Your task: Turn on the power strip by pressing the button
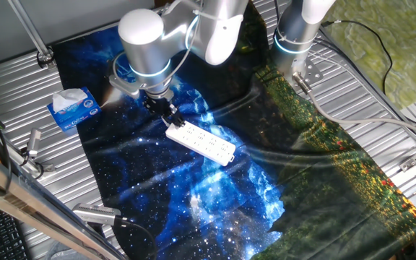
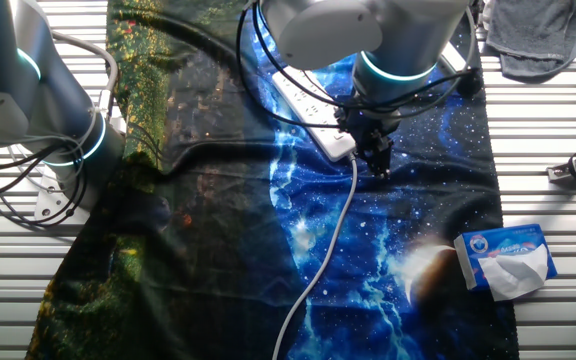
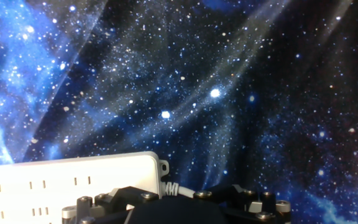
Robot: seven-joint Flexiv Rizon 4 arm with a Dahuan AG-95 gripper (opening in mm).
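The white power strip (image 1: 201, 141) lies flat on the starry blue cloth (image 1: 215, 195), with a row of small dark socket holes. Its thin white cord (image 2: 318, 265) runs from one end across the cloth. My gripper (image 1: 170, 115) hangs right over the cord end of the strip, black fingers pointing down at it. In the other fixed view the gripper (image 2: 380, 165) sits at the strip's end (image 2: 330, 140). The hand view shows the strip's end (image 3: 67, 180) and cord exit (image 3: 176, 188) just above the black gripper body. The fingertips and the button are hidden.
A blue-and-white tissue pack (image 1: 72, 108) lies on the metal table left of the cloth; it also shows in the other fixed view (image 2: 506, 260). A second silver arm base (image 1: 298, 32) stands at the back. Metal clamps (image 1: 27, 155) sit at the left edge.
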